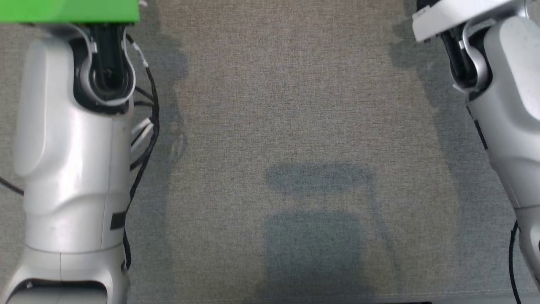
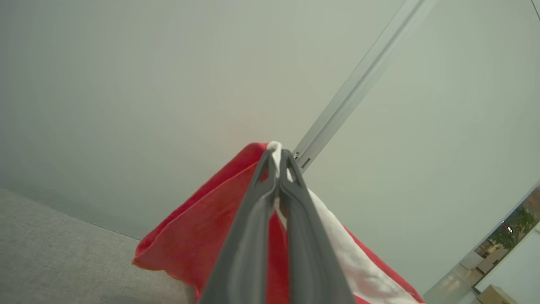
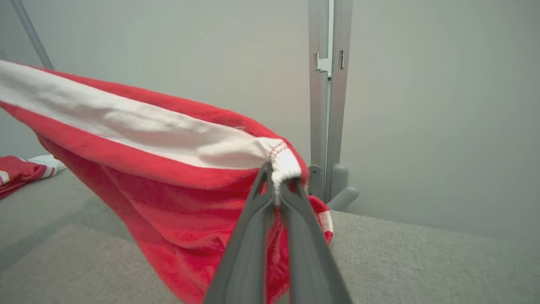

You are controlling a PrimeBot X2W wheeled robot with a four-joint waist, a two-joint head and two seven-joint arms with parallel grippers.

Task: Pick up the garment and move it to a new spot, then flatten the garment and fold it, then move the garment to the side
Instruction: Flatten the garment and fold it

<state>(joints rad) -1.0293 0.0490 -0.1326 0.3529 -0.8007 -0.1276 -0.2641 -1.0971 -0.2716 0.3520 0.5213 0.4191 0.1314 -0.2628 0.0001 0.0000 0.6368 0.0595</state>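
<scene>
L gripper (image 2: pixel 278 158): fingers pinched tight together on the white-edged rim of the red garment (image 2: pixel 202 236), cloth draping down both sides of the fingers. R gripper (image 3: pixel 278 173): also clamped, holding the bunched end of the white band (image 3: pixel 147 126), which runs off taut toward that view's left w/ red fleece hanging below it. So the garment is strung btwn both grippers, raised over the grey table (image 1: pixel 295 105); can't tell if its lowest fold touches the cloth top. Head view has the L forearm (image 1: pixel 71 169) & R forearm (image 1: pixel 510 105) reaching fwd on either side, w/ bare table btwn them. Further out: a second red garment (image 3: pixel 17 173) lies on the table well apart, a grey post (image 3: pixel 325 105) stands at the table's far edge, a metal rail (image 2: pixel 358 84) crosses the wall (image 2: pixel 126 84), and a green panel (image 1: pixel 67 10) sits at the head view's top left. Judgement: step 1 in hand, pick-up done, carry underway. Next prob. needs both arms moving together, band kept taut, then lowering so the hem lands first & the cloth lays out flat, clear of the other garment, before releasing to smooth & fold.
</scene>
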